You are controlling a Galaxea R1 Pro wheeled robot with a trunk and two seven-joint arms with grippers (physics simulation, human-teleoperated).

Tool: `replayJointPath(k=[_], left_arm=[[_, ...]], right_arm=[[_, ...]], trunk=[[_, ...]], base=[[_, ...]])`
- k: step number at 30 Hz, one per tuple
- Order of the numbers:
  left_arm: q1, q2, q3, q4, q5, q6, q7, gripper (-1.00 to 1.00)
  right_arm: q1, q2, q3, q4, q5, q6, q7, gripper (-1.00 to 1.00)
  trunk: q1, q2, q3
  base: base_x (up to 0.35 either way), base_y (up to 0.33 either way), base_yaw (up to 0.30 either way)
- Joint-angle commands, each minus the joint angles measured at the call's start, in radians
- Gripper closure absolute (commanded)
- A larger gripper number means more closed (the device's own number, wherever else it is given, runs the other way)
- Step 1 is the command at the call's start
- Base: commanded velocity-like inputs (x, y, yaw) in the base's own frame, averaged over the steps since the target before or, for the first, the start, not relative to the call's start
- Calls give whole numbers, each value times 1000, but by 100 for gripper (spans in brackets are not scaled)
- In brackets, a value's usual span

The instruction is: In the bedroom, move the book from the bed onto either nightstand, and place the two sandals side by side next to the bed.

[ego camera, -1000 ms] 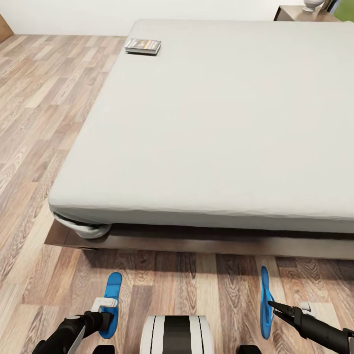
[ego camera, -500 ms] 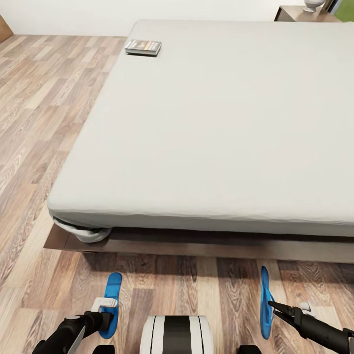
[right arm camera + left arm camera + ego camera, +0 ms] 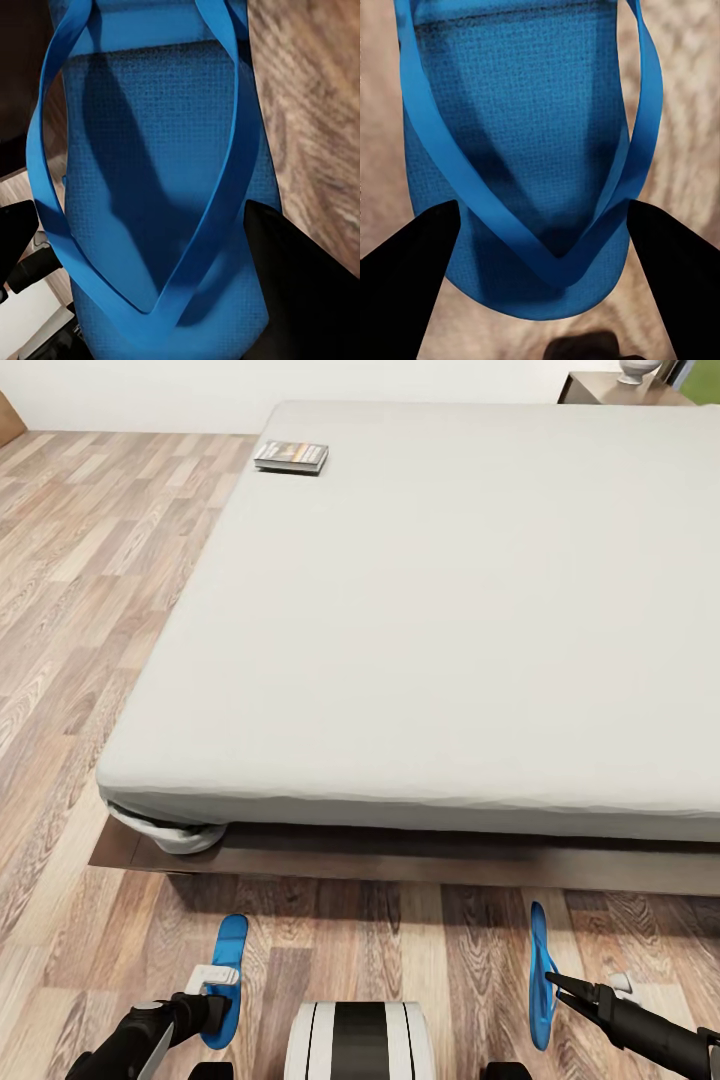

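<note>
The bed point(image 3: 430, 620) took up most of the head view, its pale mattress over a dark frame, with wood-plank floor point(image 3: 80, 560) around it. At the far right corner stood a nightstand point(image 3: 620, 388). The book point(image 3: 290, 455) lay on the mattress by the far left edge, well apart from the robot. Near the foot of the bed each arm carried a blue flip-flop: the left gripper point(image 3: 215, 990) held the left sandal point(image 3: 226, 975) roughly flat, and the right gripper point(image 3: 555, 988) held the right sandal point(image 3: 540, 975) turned on edge. In both wrist views dark fingers point(image 3: 412, 262) sat closed in on either side of a sole point(image 3: 157, 195) under the strap. The step in hand looked like setting the pair down; to do it well, I judged, the right sandal wanted rolling flat, then both lowered close together, parallel, toes alike, just beside the frame, before the jaws let go
</note>
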Motion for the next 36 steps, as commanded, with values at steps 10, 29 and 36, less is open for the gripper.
replayJointPath(k=[10, 29, 36], left_arm=[[0, -2, 7, -2, -10, 5, -9, 100], [0, -2, 10, -2, -11, 6, -8, -100], [0, -2, 10, -2, -11, 6, -7, -100]], right_arm=[[0, -1, 8, -1, -11, 11, 2, 100], [0, -1, 8, 0, -11, 11, 2, 100], [0, -1, 8, -1, -11, 11, 2, 100]], trunk=[[0, 0, -1], [-1, 0, 3], [-4, 2, 30]], base=[[0, 0, 0], [0, 0, 0], [0, 0, 0]])
